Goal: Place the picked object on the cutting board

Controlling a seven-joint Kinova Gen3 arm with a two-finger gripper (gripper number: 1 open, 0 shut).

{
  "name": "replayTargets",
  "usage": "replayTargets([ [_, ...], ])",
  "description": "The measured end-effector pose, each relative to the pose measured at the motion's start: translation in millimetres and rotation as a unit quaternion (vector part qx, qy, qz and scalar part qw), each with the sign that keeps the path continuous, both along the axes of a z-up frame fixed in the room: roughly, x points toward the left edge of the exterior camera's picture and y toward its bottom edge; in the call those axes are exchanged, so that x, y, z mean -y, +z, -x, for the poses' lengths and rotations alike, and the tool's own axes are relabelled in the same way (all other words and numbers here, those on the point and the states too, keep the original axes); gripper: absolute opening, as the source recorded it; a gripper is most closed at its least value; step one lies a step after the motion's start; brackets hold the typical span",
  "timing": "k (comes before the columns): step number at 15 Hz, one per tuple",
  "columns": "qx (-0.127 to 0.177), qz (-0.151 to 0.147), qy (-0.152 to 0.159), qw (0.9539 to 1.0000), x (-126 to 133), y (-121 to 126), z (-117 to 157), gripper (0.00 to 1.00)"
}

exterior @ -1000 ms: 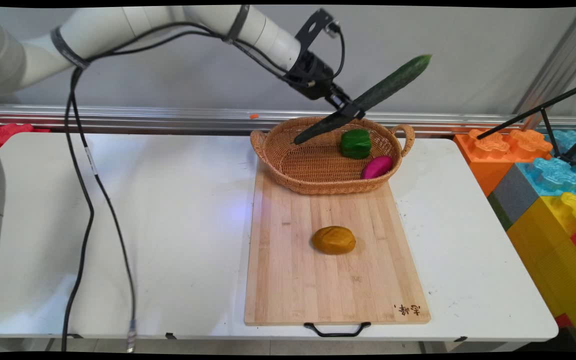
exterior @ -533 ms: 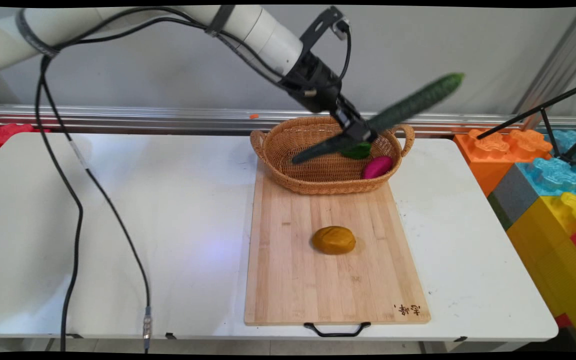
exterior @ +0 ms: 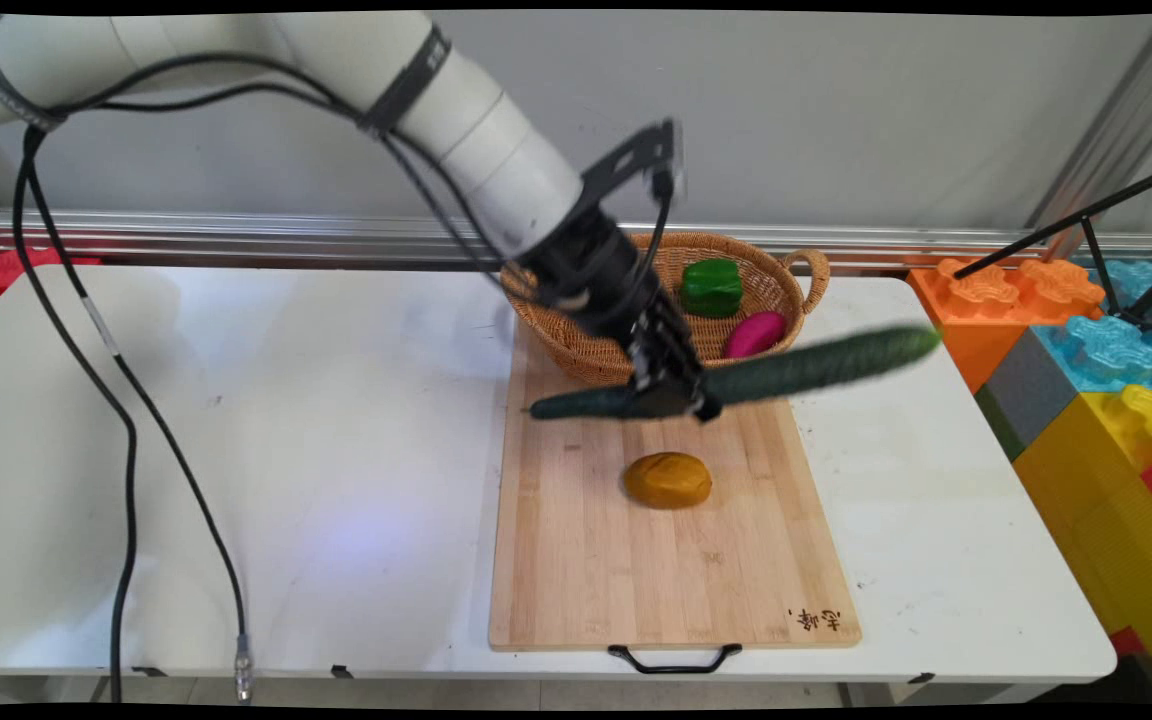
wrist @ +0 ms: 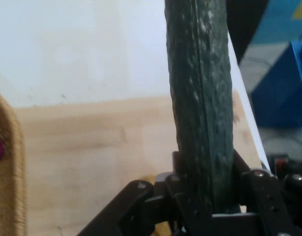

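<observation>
Cucumber: long dark green bumpy cucumber [exterior: 796, 368], held in the air near its left third, lying almost level, right end a little higher and reaching out past the right edge of the board, over the table.
Gripper: black two-finger gripper [exterior: 674, 402] on the white arm, pinching the cucumber from both sides; in the hand view fingers [wrist: 249, 179] pressed against the cucumber [wrist: 202, 98], which runs up from between them.
Place: above the far part of the pale bamboo cutting board [exterior: 586, 560], just in front of the basket; the cucumber does not touch the board.
Board: rectangular, with a black wire handle [exterior: 674, 660] at the near edge and small burnt characters [exterior: 814, 620] in the near right corner; seen also in the hand view [wrist: 92, 162] under the cucumber.
Basket: oval woven wicker basket [exterior: 786, 300] with two handles, resting at the far end of the board, partly hidden by the arm.
Inside basket: green bell pepper [exterior: 711, 287] and magenta oval vegetable [exterior: 754, 334], close to each other.
On board: brownish-yellow oval potato-like thing [exterior: 667, 480], near the middle, below the gripper and apart from it.
Table: white table [exterior: 236, 450] carrying the board.
Right side: big coloured toy blocks [exterior: 1086, 370], orange, blue, yellow, beside the table.
</observation>
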State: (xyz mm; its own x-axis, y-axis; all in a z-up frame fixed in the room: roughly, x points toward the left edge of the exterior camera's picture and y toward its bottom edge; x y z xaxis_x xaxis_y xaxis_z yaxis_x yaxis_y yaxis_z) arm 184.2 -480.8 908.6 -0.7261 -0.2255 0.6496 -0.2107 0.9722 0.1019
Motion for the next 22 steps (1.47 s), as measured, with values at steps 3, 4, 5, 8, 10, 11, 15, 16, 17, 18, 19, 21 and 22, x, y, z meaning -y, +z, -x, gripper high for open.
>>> replayTargets([
  [3,0.026,-0.002,-0.028,0.9993,-17,-25,2,0.00],
  [4,0.036,-0.005,-0.037,0.9987,-23,-36,2,0.00],
  [5,0.042,-0.007,-0.042,0.9982,-26,-42,3,0.00],
  [8,0.065,-0.015,-0.056,0.9962,-37,-70,5,0.00],
  [10,0.077,-0.016,-0.059,0.9951,-40,-85,7,0.00],
  [11,0.083,-0.017,-0.060,0.9946,-42,-93,8,0.00],
  [15,0.104,-0.019,-0.057,0.9928,-45,-118,12,0.00],
  [16,0.107,-0.020,-0.056,0.9925,-46,-121,13,0.00],
  [17,0.109,-0.021,-0.056,0.9923,-46,-125,14,0.00],
  [18,0.111,-0.022,-0.055,0.9920,-47,-128,15,0.00],
  [19,0.112,-0.022,-0.054,0.9920,-47,-131,16,0.00],
  [21,0.113,-0.023,-0.053,0.9919,-47,-137,19,1.00],
  [22,0.114,-0.024,-0.051,0.9919,-48,-139,20,1.00],
])
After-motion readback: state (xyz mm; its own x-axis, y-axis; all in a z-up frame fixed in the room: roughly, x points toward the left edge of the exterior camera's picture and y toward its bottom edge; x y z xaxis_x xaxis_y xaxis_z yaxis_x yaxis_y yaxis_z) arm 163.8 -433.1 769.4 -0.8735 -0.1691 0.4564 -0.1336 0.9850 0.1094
